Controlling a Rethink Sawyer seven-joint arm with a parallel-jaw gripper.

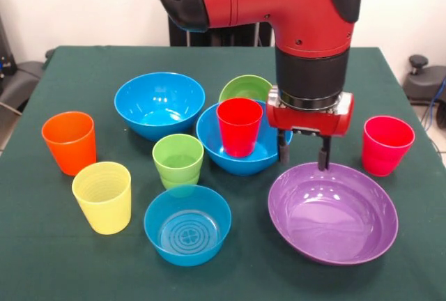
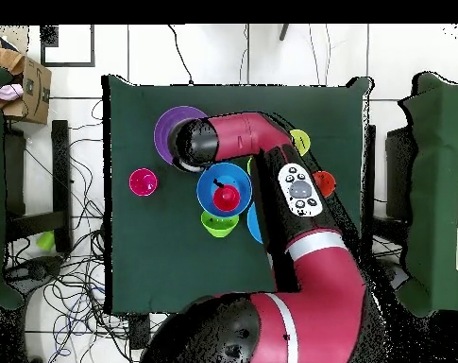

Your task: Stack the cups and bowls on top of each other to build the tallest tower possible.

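With its black fingers [image 1: 304, 153] apart and empty above the far rim of the wide glossy purple plastic bowl [image 1: 333, 214], which sits on the green worktop [image 1: 418, 259], a thin-rim pinch could slip or tip that bowl.

In the overhead view my arm [image 2: 298, 236] covers the second large blue bowl [image 2: 253, 223], part of the yellow cup [image 2: 299, 142] and orange cup [image 2: 326, 182], and half the purple bowl [image 2: 168, 132].
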